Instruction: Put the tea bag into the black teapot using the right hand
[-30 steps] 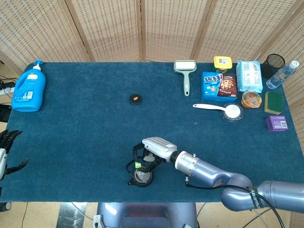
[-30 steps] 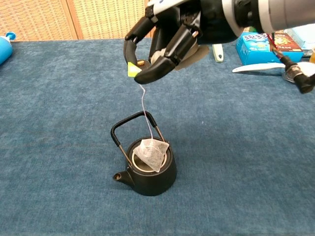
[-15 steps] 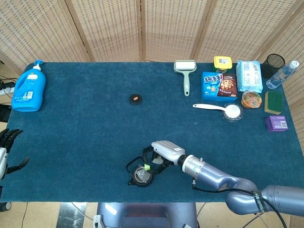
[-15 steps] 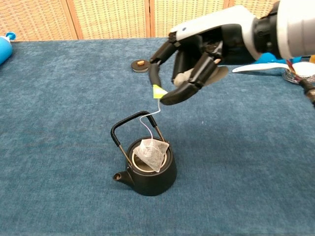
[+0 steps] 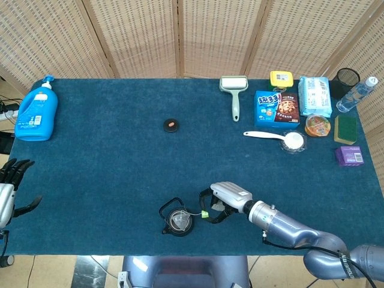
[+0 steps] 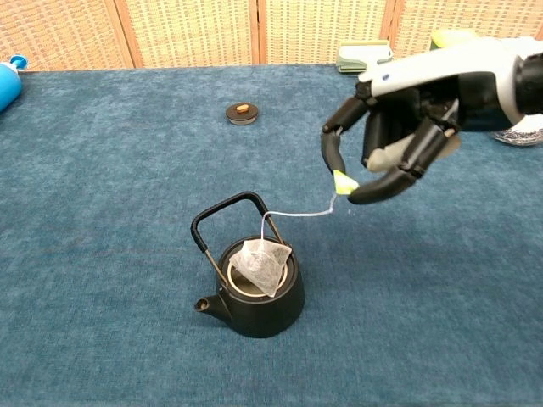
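Black teapot (image 6: 257,297) sits near the table's front edge with the tea bag (image 6: 263,264) lodged in its open mouth. Its string now trails rightward, since the right hand (image 6: 399,140), pinching the yellow tag (image 6: 343,182), has drawn away and lower. Left hand (image 5: 11,186) idles, fingers apart. Judgement: only release remains.

In the chest view the right hand (image 6: 399,153) is cut off at the wrist by the right edge, and its palm hides whatever lies behind it on the table. Far to its left in the head view, the left hand (image 5: 12,189) is partly cropped by the picture's left edge. The tea bag (image 6: 263,264) is almost wholly visible, lying across the black teapot's open mouth. Print on the snack box (image 5: 276,108), well beyond the right hand, is too small to read.
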